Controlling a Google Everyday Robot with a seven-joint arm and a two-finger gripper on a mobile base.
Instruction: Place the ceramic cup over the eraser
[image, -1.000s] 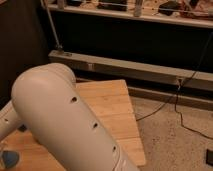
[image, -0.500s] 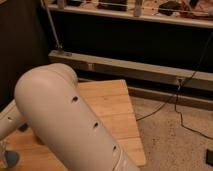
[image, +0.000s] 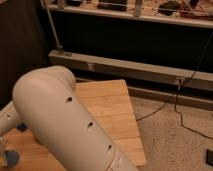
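The robot's bulky white arm (image: pixel 65 125) covers most of the pale wooden counter (image: pixel 112 107), leaving only its right and near-left parts bare. The tool is out of sight, behind the arm or past the left edge, so I cannot tell its state. A rounded blue shape (image: pixel 10 159) at the counter's near-left corner, half cut off, may be the ceramic cup. The black eraser is hidden.

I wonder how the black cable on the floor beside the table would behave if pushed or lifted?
The black cable lies in loose curves, so it is probably floppy and would drape. It looks thin, so likely light. It rises to the baseboard, so it may pull taut. The gripper is out of view past the arm.
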